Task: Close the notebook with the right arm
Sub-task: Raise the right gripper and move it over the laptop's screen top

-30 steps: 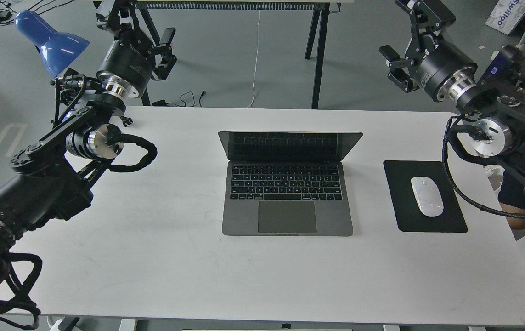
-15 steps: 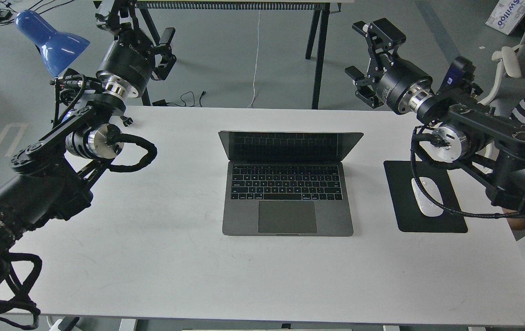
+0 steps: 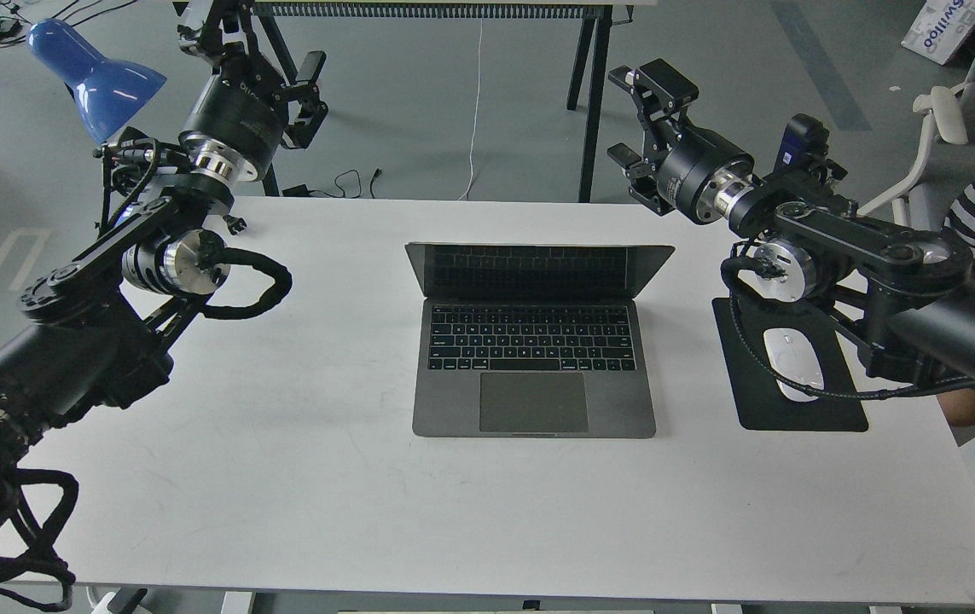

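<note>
Right arm [image 3: 845,247] nearer notebook [image 3: 534,341] than before, jaws apart, empty.

Both arms are black and jointed, with silver wrist rings and looped braided black cables; the right arm [image 3: 862,247] carries a small blue module, the left arm [image 3: 112,273] faint white lettering

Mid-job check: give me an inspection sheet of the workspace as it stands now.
Surface: white table.
Job's things: notebook open, screen dark, untouched.
Clutter: white mouse on black mouse pad.
Grippers: right gripper open, raised beyond the table's far edge, behind the lid's right end; left gripper open, raised at far left.
Cables: right arm's looped cable hangs over the mouse pad; white cord on floor.
Surroundings: blue lamp, second table's legs.
</note>
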`<act>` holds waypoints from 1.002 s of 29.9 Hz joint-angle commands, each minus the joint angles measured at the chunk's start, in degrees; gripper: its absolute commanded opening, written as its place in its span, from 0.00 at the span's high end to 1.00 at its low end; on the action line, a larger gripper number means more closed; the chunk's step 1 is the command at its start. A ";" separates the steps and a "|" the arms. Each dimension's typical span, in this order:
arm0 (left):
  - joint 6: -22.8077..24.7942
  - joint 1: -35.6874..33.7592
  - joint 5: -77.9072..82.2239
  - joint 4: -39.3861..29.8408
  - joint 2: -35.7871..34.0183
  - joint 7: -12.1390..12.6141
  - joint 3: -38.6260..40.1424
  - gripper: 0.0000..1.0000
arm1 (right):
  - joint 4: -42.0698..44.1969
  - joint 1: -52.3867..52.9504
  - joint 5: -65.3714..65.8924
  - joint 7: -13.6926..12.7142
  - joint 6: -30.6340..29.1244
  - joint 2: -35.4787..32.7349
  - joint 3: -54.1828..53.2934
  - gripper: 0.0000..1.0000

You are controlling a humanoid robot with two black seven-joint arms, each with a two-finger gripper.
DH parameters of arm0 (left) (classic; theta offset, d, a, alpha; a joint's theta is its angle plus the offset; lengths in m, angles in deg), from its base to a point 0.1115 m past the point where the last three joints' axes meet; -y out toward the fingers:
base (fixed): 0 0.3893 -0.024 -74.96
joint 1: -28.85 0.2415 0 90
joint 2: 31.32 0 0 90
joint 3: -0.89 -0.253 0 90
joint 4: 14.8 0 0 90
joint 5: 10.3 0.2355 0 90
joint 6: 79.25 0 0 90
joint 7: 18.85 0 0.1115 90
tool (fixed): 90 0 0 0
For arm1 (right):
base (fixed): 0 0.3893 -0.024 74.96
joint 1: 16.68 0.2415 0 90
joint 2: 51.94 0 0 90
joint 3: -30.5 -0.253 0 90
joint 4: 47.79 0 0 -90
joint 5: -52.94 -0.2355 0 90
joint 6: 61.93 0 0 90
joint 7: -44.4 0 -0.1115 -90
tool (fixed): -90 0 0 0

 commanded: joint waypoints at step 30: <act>0.00 0.00 0.00 0.04 -0.02 0.00 0.03 0.00 | 1.21 -0.23 -0.44 -0.79 -0.05 3.59 7.94 0.00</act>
